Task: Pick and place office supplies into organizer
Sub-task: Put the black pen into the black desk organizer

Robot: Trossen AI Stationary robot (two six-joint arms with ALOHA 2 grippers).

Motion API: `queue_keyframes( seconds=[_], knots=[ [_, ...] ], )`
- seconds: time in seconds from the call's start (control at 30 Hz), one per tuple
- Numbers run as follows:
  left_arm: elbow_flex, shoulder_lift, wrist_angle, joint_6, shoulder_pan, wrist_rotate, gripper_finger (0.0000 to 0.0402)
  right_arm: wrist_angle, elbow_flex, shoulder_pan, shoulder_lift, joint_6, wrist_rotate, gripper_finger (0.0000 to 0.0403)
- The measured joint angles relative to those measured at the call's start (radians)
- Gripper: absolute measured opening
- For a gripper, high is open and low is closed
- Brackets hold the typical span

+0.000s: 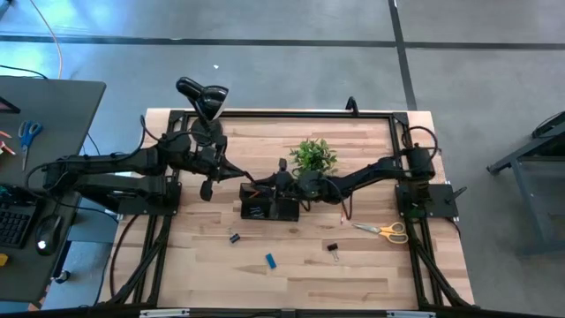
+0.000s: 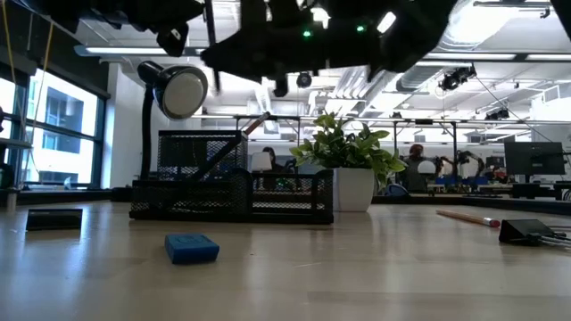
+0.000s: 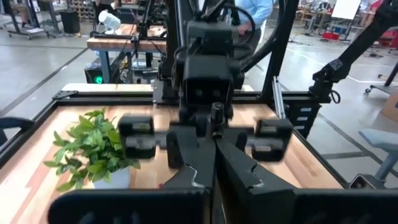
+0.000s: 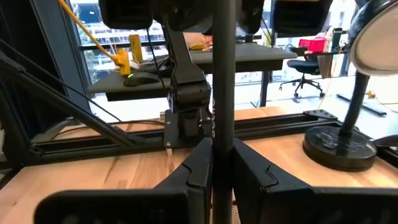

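Note:
The black mesh organizer (image 1: 269,209) (image 2: 232,192) stands mid-table, with an orange pencil (image 2: 256,125) leaning in it. My right gripper (image 1: 282,179) (image 4: 222,171) hangs above its far side, shut on a thin dark pencil (image 4: 222,74). My left gripper (image 1: 231,170) (image 3: 214,163) is shut just left of it with the dark pencil's upper part at its fingertips, facing the right hand (image 3: 208,87). On the wood lie yellow scissors (image 1: 385,230), two binder clips (image 1: 234,237) (image 1: 334,250), a blue eraser (image 1: 271,260) (image 2: 192,248) and an orange pencil (image 1: 342,210). My right gripper pinches the dark pencil's shaft (image 4: 222,134) between its two fingers. The fingers reach in level from the table's right and lie across the pencil. The pencil stands upright between the fingers, clear of the table; its lower part shows below the fingers.
A potted plant (image 1: 312,157) (image 2: 348,165) stands just behind the organizer, under the right arm. A black gooseneck lamp (image 1: 203,95) (image 2: 174,94) rises at the far left. The near half of the table holds only the small loose items.

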Motion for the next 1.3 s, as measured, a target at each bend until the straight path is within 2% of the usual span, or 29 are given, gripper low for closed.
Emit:
queue_keyframes(
  seconds=[0.23, 0.6, 0.77, 0.97, 1.13, 1.3],
  knots=[
    [0.002, 0.02, -0.004, 0.0, 0.0, 0.002, 0.0, -0.075, 0.095, -0.018, 0.039, -0.012, -0.026, 0.0029],
    [0.001, 0.013, -0.044, 0.008, -0.002, 0.007, 0.0004, -0.146, 0.105, -0.043, 0.038, -0.013, 0.0, 0.0033],
    [0.002, -0.06, -0.137, 0.026, 0.0, -0.03, 0.0018, -0.159, 0.105, -0.047, 0.038, -0.019, -0.001, 0.0027],
    [0.056, -0.218, -0.345, 0.054, 0.0, -0.155, 0.004, -0.168, 0.105, -0.039, 0.038, -0.017, 0.0, 0.0034],
    [0.057, -0.307, -0.379, 0.053, 0.0, -0.161, 0.0049, -0.202, 0.105, -0.037, 0.038, 0.023, -0.004, 0.003],
    [0.057, -0.331, -0.396, 0.049, 0.0, -0.163, 0.0045, -0.214, 0.105, -0.038, 0.038, 0.029, -0.003, 0.0035]
  ],
)
